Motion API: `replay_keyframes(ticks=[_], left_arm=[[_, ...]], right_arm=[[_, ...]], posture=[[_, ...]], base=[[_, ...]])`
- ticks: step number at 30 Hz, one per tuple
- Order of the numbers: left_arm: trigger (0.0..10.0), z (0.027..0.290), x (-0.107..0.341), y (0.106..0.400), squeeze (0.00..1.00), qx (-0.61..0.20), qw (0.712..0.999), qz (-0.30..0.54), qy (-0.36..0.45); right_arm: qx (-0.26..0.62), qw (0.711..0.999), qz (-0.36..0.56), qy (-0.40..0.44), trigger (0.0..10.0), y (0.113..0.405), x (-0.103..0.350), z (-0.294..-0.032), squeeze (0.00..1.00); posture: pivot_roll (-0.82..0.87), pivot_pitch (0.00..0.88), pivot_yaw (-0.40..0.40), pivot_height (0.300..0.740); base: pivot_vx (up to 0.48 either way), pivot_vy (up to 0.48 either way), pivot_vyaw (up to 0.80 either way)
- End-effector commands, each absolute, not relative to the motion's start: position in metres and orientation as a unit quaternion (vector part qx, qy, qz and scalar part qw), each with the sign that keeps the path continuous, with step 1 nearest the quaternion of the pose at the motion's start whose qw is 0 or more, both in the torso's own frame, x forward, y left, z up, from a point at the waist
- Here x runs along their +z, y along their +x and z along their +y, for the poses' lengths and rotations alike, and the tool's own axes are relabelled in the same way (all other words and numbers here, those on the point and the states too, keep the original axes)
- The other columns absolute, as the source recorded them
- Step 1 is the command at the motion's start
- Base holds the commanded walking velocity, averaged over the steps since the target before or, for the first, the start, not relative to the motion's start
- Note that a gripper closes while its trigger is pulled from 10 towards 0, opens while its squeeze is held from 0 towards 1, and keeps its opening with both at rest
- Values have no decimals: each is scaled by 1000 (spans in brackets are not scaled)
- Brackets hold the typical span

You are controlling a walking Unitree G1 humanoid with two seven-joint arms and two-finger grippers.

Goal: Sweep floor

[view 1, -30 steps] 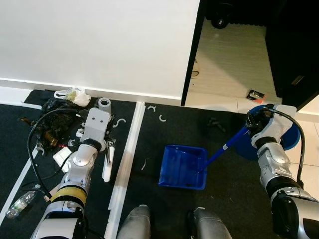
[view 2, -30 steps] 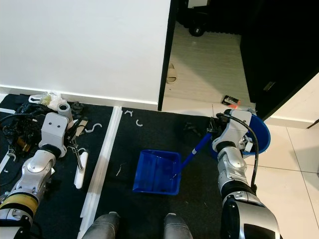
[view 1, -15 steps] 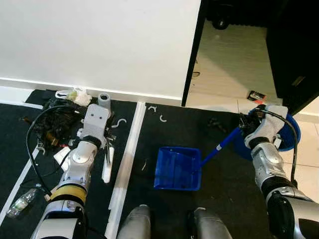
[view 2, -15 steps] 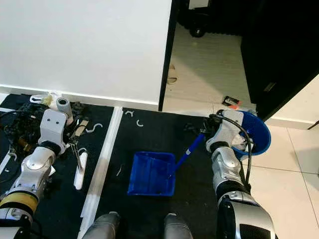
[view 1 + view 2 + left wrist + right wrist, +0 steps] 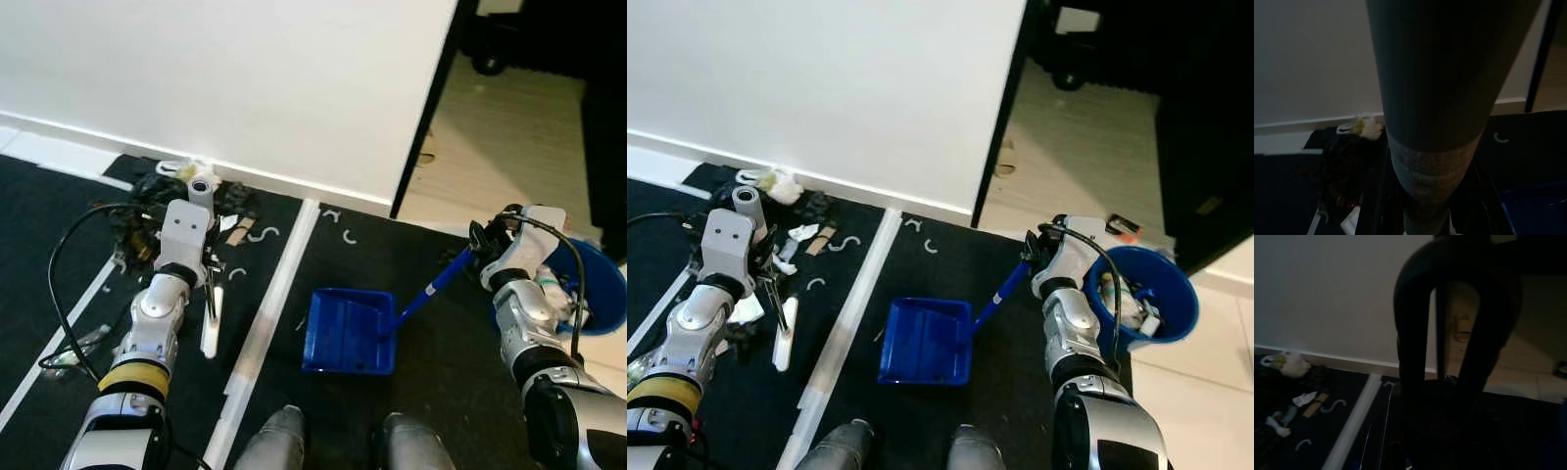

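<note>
Dustpan (image 5: 349, 333) handle in right gripper (image 5: 1031, 257)

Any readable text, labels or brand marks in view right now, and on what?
None can be read.
The small box with an orange end on the tile floor: any print too small and blurred.
The blue dustpan, blue bucket and broom handle: no markings visible.

A white wall (image 5: 245, 78) stands at the far side. An open doorway (image 5: 1087, 127) at far right leads to a pale tiled floor (image 5: 1078, 166).
</note>
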State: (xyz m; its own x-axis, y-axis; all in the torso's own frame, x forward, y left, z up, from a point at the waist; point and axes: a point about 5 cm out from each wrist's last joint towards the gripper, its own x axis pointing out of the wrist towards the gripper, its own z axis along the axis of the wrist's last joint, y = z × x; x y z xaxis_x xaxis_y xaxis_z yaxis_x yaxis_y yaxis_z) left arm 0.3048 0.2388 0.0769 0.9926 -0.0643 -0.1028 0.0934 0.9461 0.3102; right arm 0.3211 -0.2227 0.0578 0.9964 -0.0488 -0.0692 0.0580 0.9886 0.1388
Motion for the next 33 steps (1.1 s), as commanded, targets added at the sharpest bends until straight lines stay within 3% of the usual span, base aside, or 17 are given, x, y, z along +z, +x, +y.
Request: replay_keyframes(ticks=[1,21,25,33], left_arm=[[10000,242,83,304,0,-33,985,34,166],[10000,244,82,304,0,-10,991,53,125],[10000,241,86,306,0,-19,991,45,126],[10000,237,90,309,0,-18,994,39,104]], right_arm=[[-35,996,-2,77,10000,326,69,-226,0],[-27,998,16,62,10000,326,66,-221,0],[-55,997,22,52,10000,325,65,-227,0],[-69,996,16,46,10000,324,65,-229,0]], posture=[[131,70,-51,740],[136,56,-59,740],[138,55,-60,740],[136,54,-57,740]], base=[[0,0,694],[0,0,713],[0,0,0],[427,0,0]])
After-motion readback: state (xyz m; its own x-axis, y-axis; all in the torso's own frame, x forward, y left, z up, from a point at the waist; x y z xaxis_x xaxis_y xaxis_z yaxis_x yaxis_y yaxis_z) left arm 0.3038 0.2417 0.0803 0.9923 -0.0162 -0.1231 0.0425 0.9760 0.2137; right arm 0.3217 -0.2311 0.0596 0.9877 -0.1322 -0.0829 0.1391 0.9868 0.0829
